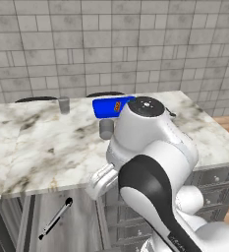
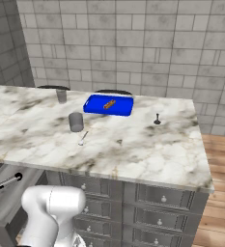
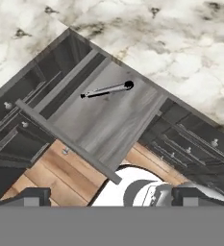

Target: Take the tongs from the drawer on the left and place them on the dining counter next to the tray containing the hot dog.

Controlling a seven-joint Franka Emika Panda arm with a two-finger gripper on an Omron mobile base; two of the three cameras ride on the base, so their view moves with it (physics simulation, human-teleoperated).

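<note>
The hand view looks down into the wide shallow dark-grey drawer (image 3: 104, 120), pulled open below the edge of the large white marble bench (image 3: 171, 53) — its grey floor carries the long slim silver-grey tongs with black ends (image 3: 106, 90), lying flat near the drawer's back edge, close under the bench's lip. The two dark fingers (image 3: 31, 196) rise at the bottom of this view, set wide apart and holding nothing, well above the tongs.

The left base view shows the tongs (image 1: 56, 219) slantwise on the drawer floor (image 1: 62, 206) at the bench's near-left corner, one black end up toward the bench edge. The white arm hides much of the bench's right side here.

The right base view gives the bench top clear of the arm — the bright blue flat tray (image 2: 108, 105) sits near the far edge with the small orange-brown hot dog (image 2: 109, 103) on it. A grey cylindrical cup (image 2: 76, 121) stands nearer, and a small dark upright utensil (image 2: 157, 118) stands to the tray's right.
</note>
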